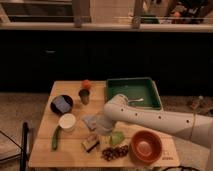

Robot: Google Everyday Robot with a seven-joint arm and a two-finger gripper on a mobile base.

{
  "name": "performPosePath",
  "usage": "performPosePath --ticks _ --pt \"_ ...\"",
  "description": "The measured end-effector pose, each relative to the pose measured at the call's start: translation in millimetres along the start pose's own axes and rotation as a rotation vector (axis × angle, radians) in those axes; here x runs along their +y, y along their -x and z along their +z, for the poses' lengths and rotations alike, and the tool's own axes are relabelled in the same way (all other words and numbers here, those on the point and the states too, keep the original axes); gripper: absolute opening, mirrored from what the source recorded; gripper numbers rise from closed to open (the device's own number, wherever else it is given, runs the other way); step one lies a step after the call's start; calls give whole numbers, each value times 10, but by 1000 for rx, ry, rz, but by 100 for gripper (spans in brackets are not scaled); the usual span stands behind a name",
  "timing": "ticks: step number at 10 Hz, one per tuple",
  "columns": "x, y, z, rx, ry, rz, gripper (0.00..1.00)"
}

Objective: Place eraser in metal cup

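The eraser (90,142), a small beige-over-black block, lies on the wooden table (45,155) near its front edge. The metal cup (84,96), a small dull grey tumbler, stands upright at the back middle of the table. My white arm reaches in from the right. Its gripper (103,126) hangs low over the table, just right of a grey-blue cloth (90,120). It is a little behind and to the right of the eraser, and well in front of the metal cup.
An orange ball (86,84) sits behind the metal cup. A black bowl (61,104), a white cup (67,121) and a green pepper (55,137) are on the left. A green tray (149,92), a light green square (117,138), a dark cluster (114,152) and an orange bowl (145,146) are on the right.
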Motion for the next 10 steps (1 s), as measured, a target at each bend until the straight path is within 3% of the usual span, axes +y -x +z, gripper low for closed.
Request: performPosePath --ticks 6,10 --pt "-11 -94 308 -81 17 14 77" --pt "-46 -62 338 -94 22 19 38"
